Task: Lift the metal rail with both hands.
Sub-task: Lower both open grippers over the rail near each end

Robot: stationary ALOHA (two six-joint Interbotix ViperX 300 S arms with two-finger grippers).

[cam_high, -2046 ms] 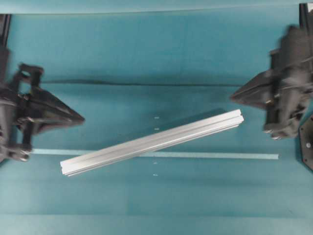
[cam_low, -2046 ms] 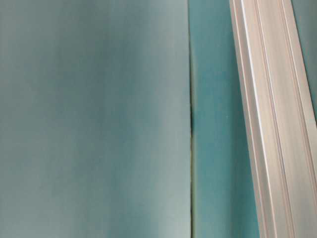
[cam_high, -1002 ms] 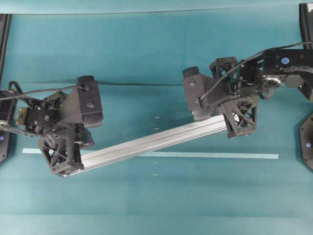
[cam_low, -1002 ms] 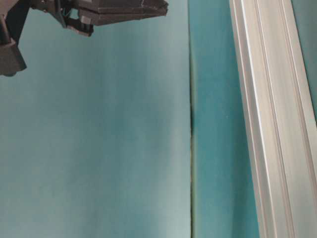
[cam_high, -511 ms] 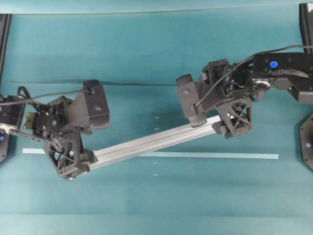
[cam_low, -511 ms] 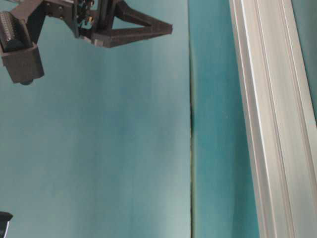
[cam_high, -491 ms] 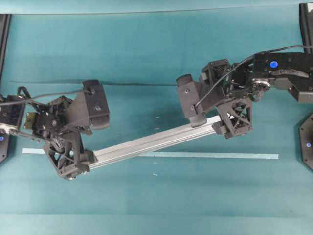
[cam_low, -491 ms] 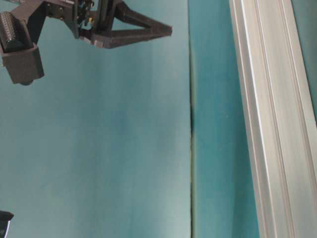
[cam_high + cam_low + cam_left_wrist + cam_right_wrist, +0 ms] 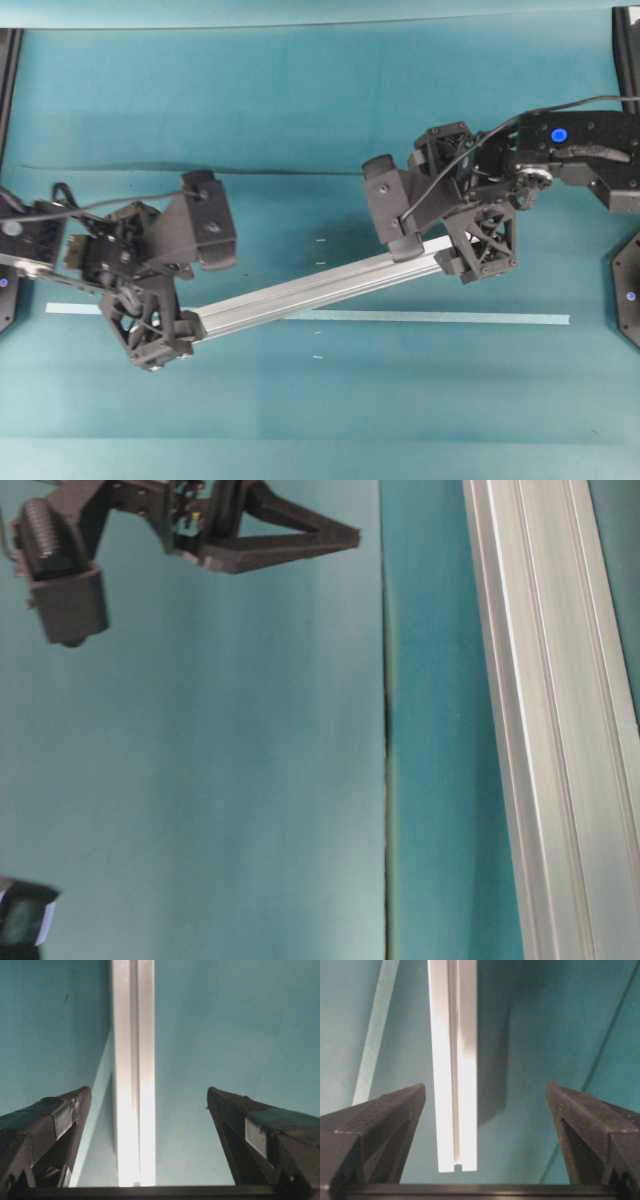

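Both end effectors stand wide apart, and we see nothing clamped. Our left end effector (image 9: 145, 1097) straddles one end of the metal rail (image 9: 315, 287) without touching it; our right end effector (image 9: 485, 1092) straddles the other end. Between them the rail lies slanted on the teal surface (image 9: 300, 100), crossing a thin pale tape strip (image 9: 450, 318).
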